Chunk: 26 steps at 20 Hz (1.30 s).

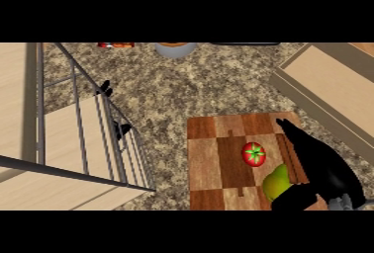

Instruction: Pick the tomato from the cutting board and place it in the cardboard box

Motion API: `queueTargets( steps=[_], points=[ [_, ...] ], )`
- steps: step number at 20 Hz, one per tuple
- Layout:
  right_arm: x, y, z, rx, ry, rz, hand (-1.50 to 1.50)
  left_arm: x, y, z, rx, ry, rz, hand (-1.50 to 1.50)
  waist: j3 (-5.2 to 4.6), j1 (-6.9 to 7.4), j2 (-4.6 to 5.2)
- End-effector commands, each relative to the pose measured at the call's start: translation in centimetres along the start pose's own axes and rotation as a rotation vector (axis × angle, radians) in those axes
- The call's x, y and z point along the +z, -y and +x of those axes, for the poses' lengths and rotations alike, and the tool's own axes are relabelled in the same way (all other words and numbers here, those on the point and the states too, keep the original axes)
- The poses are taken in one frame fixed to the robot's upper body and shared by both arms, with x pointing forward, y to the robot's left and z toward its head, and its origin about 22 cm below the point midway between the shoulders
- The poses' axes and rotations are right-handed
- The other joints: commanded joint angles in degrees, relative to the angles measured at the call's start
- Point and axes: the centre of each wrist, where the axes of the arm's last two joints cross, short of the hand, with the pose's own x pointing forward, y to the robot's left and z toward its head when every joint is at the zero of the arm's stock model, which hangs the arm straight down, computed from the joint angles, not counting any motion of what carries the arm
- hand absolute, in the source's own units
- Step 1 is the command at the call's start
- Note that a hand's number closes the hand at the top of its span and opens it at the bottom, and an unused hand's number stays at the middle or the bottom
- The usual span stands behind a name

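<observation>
Right hand reaching in from the lower right.
The black right hand [325,170] extends up and leftward, fingers [286,126] straight, thumb [292,200] spread apart below; grey wrist at the edge.

Bare counter [197,89] lies between cutting board [219,163] and cardboard box [336,89]; wire rack [95,128] stands left.

Glossy black right hand [325,165], tapered fingers, grey wrist

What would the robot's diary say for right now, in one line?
right hand: open, beside tomato | tomato: on cutting board, untouched | green fruit: near hand | cardboard box: no tomato | left hand: partly seen behind wire rack
</observation>
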Motion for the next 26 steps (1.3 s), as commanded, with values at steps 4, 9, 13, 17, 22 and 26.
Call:
queueTargets(
  steps=[4, 9, 13, 17, 22, 26],
  points=[
    [-1.1, 0.3, 1.3, 0.007, 0.0, -0.019, -1.5, 2.4, -5.3, -2.5, 0.058, -0.138, 0.244, 0.0, -0.85, 0.38, 0.38],
    [-1.4, 0.1, 2.6, 0.058, 0.0, -0.035, -1.5, 3.0, -5.3, -2.6, 0.064, -0.152, 0.229, 0.0, -0.89, 0.76, 0.29],
    [-1.7, -1.8, 2.8, 0.088, -0.027, -0.005, -1.5, 2.3, -4.9, -2.1, 0.081, -0.158, 0.222, 0.0, -0.85, 0.12, 0.22],
    [-2.4, -1.1, 3.3, 0.118, -0.055, 0.008, -1.5, 2.8, -4.0, -2.0, 0.077, -0.148, 0.217, 0.0, -0.85, 0.31, 0.08],
    [-3.2, -2.0, 3.6, 0.106, -0.07, 0.016, -1.5, 3.0, -5.0, -2.5, 0.079, -0.166, 0.23, 0.0, -0.86, 0.04, 0.14],
    [-3.6, -2.9, 3.5, 0.145, -0.089, 0.025, -1.5, 2.4, -5.3, -2.3, 0.061, -0.145, 0.245, 0.0, -0.87, -0.48, 0.2]
  ],
)
